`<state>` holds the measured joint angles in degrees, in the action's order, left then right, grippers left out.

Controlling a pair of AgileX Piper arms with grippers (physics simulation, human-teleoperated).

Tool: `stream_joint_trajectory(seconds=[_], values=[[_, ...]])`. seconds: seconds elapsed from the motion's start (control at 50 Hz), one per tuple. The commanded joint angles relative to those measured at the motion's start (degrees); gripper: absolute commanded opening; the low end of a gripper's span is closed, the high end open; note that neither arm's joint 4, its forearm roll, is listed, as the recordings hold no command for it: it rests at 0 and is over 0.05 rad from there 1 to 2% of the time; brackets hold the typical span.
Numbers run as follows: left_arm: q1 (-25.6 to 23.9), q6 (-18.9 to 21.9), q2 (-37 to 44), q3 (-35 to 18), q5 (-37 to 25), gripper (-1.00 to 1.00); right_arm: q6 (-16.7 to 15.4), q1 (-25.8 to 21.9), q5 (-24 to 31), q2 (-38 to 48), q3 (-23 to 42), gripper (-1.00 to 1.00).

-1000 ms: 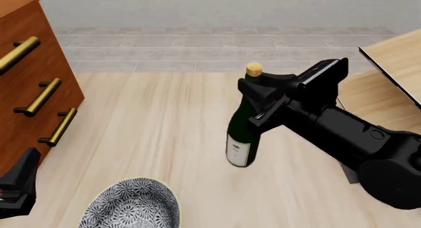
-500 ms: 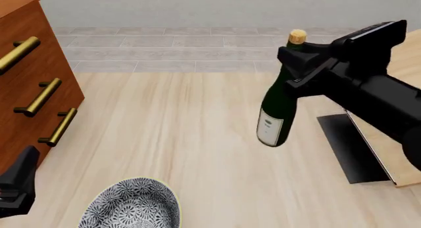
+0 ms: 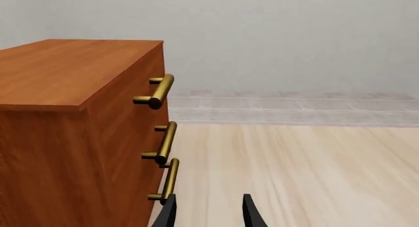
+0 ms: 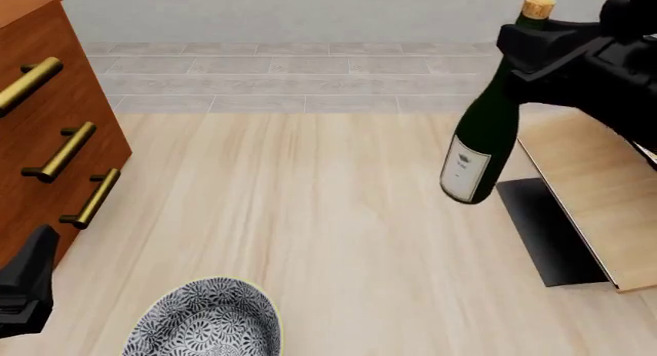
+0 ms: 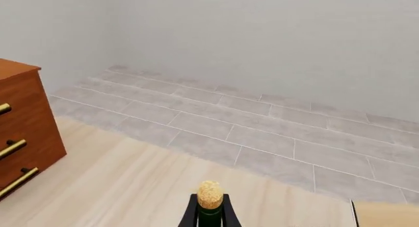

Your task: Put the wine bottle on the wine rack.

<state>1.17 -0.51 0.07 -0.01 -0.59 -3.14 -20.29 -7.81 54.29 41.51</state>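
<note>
The dark green wine bottle (image 4: 485, 133) with its tan cork hangs tilted in the air at the right of the front view, clear of the table. My right gripper (image 4: 534, 44) is shut on its neck just below the cork. In the right wrist view the cork of the wine bottle (image 5: 210, 195) shows between the two fingers. The wine rack (image 4: 595, 183), a tan slanted panel on a black base plate, stands just right of the bottle's base. My left gripper (image 3: 208, 214) stands open and empty beside the cabinet, low at the front left.
A reddish-brown drawer cabinet (image 4: 46, 125) with brass handles fills the left side. A patterned bowl (image 4: 205, 317) sits at the front edge. Grey tiled floor (image 4: 308, 71) lies beyond the table's far edge.
My right gripper has lifted the wine bottle off the table and carried it up and to the right, toward the wine rack. The left arm has hardly moved.
</note>
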Motion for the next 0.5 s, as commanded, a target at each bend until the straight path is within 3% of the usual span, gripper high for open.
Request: stream_joint_trajectory(seconds=[0.02,0.5], values=[[0.09,0.02,-0.02,0.0,-0.06,1.0,0.89,4.64,3.9,-2.58,3.45,-1.0],[-0.1,-0.48,-0.03,0.0,0.26,1.0,7.3,12.5,10.67,-6.65,8.86,-1.0]])
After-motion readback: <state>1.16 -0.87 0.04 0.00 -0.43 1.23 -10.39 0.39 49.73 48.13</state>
